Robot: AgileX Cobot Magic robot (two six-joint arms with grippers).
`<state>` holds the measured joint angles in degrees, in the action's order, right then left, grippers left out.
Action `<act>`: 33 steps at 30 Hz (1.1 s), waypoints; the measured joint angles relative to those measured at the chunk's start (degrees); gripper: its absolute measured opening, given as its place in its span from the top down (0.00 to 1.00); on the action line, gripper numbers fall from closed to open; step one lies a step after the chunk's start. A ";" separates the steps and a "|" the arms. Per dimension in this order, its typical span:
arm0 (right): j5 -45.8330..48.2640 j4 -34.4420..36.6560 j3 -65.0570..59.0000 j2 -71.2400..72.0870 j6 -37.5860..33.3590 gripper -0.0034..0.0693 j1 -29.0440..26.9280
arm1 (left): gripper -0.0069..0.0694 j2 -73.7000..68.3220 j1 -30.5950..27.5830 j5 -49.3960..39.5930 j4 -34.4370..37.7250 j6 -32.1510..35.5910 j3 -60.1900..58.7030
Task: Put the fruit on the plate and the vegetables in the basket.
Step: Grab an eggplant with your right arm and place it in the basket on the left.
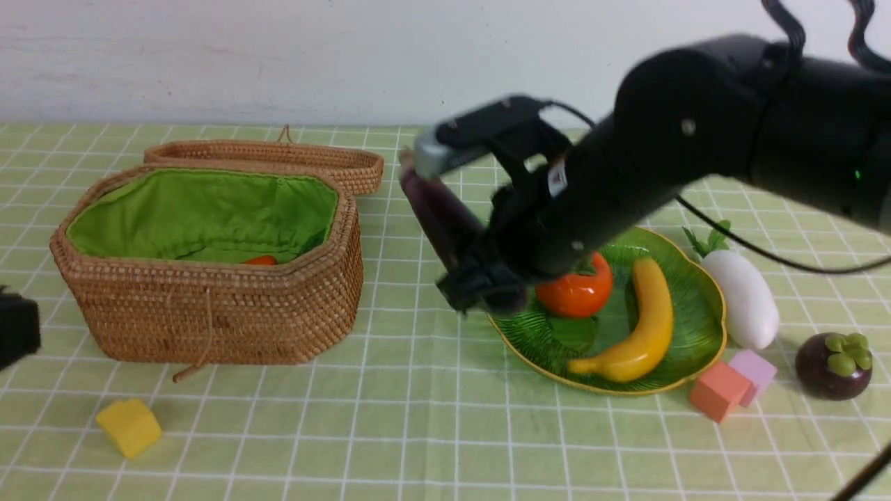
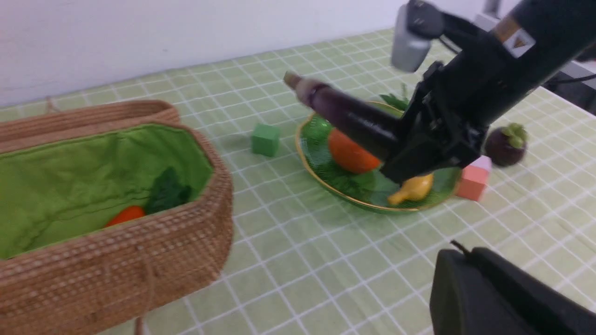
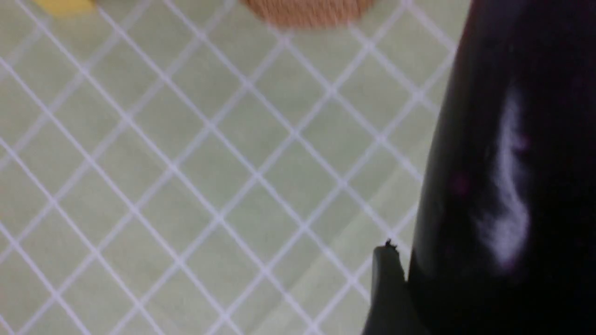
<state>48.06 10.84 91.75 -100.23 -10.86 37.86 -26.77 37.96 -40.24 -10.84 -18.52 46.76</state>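
The eggplant (image 1: 437, 209) hangs above the table, long axis steeply tilted with the stem end up and left, between the plate (image 1: 699, 306) and the basket (image 1: 209, 320). My right gripper (image 1: 475, 275) pinches its lower end. The basket's open mouth lies to the left.

Dark purple eggplant (image 1: 438, 209); orange persimmon (image 1: 576, 292); yellow banana (image 1: 651, 323); green plate (image 1: 689, 313), gold rim (image 1: 724, 327); white radish (image 1: 748, 299), green leaves (image 1: 706, 240); purple mangosteen (image 1: 832, 365), green cap (image 1: 848, 350); brown basket (image 1: 209, 313), green lining (image 1: 202, 209); pale green cloth (image 1: 418, 431), white grid.
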 joint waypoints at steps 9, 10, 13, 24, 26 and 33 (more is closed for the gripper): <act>-0.90 15.48 29.68 -18.40 -15.16 0.40 0.05 | 0.93 0.01 0.00 -4.01 -25.65 -25.84 0.00; -1.17 17.29 32.77 -20.76 -17.09 0.40 0.05 | 0.93 0.01 0.00 -4.21 -27.22 -27.05 0.00; -2.37 21.00 39.22 -26.27 -20.99 0.40 0.40 | 0.93 0.01 0.00 -4.56 -29.12 -28.93 0.00; -12.05 21.72 47.41 -37.18 -28.85 0.31 2.93 | 0.93 0.01 0.00 -4.61 -29.40 -29.70 0.10; -12.04 20.46 47.47 -37.46 -28.91 0.12 2.93 | 0.93 0.01 0.00 -4.62 -28.91 -29.37 0.10; -2.66 14.80 47.53 -34.31 -23.68 0.06 2.93 | 0.93 0.01 0.00 -4.51 -28.23 -29.09 0.10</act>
<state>45.40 25.65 139.27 -134.55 -34.54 40.79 -26.76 37.96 -44.74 -39.07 -47.60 46.86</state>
